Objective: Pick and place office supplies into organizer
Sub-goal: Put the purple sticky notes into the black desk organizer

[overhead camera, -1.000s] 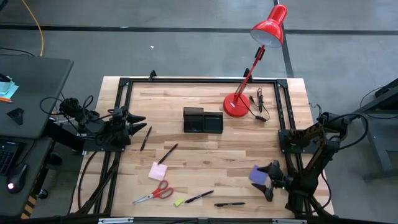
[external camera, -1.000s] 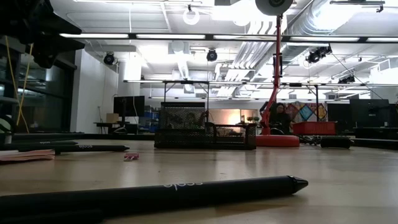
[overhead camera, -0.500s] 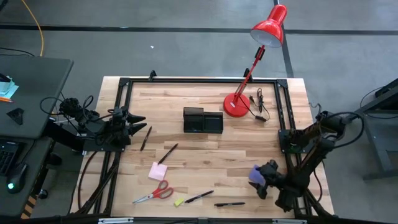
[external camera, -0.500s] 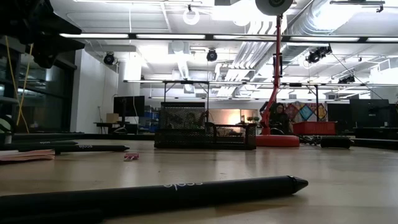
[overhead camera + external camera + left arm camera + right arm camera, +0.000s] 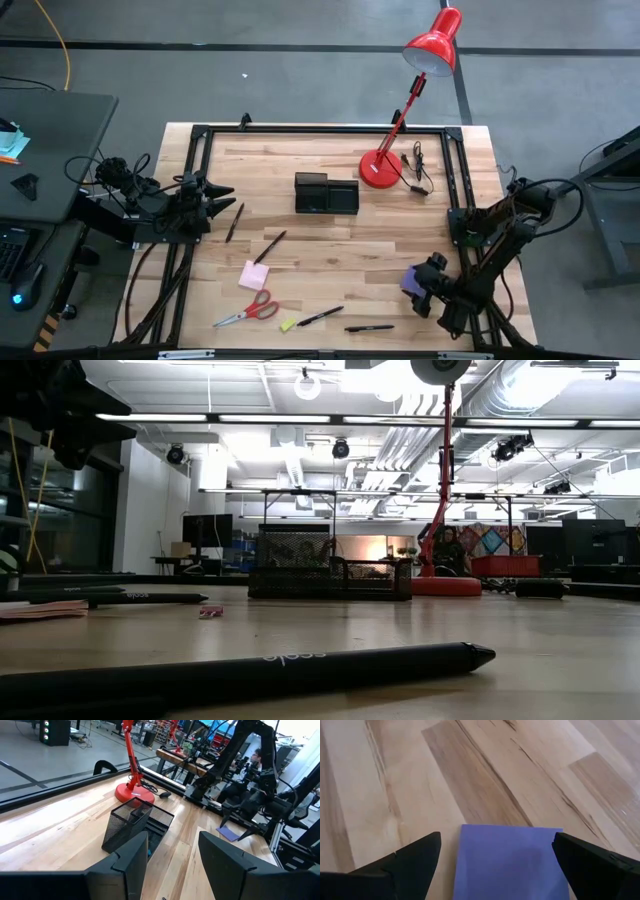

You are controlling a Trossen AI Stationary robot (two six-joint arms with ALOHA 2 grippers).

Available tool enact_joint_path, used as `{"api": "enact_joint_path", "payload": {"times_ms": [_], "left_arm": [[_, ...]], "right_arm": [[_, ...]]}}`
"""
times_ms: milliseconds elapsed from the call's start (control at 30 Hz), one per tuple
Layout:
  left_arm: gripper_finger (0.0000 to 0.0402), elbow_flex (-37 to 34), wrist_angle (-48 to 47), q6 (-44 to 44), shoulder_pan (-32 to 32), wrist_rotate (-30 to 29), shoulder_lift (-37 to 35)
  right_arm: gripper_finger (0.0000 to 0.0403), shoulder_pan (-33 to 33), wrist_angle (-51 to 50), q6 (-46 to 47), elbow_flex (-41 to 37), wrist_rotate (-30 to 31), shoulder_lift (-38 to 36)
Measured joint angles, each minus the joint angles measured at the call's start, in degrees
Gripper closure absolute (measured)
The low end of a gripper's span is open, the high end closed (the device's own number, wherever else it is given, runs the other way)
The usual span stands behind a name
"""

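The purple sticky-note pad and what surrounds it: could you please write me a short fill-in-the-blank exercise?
1. The right gripper hangs with open fingers on either side of the ____ sticky-note pad.
2. The organizer stands beside the red ____.
3. The scissors have ____ handles.
4. The left gripper waits at the table's ____ edge.

Missing words: purple; lamp; red; left

**Around the table: lamp, cable, side desk**

A red desk lamp (image 5: pixel 405 110) stands on the wooden table (image 5: pixel 300 145) near its far right corner, its round base flat and its shade leaning out past the far edge. A black cable (image 5: pixel 417 168) lies just beside the base. A dark side desk (image 5: pixel 50 140) stands to the table's left, on a grey floor (image 5: pixel 250 60).
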Motion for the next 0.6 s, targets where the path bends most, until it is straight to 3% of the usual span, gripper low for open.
{"api": "enact_joint_path", "payload": {"times_ms": [333, 600], "left_arm": [[0.0234, -0.02, 0.01, 0.0, 0.01, 0.0, 0.0], [0.0234, 0.0, 0.0, 0.0, 0.02, 0.0, 0.01]], "right_arm": [[0.0029, 1.16, -4.99, 6.0, -0.02, -2.35, 0.0], [0.0029, 1.76, -3.37, 6.15, 0.01, -2.81, 1.06]]}}
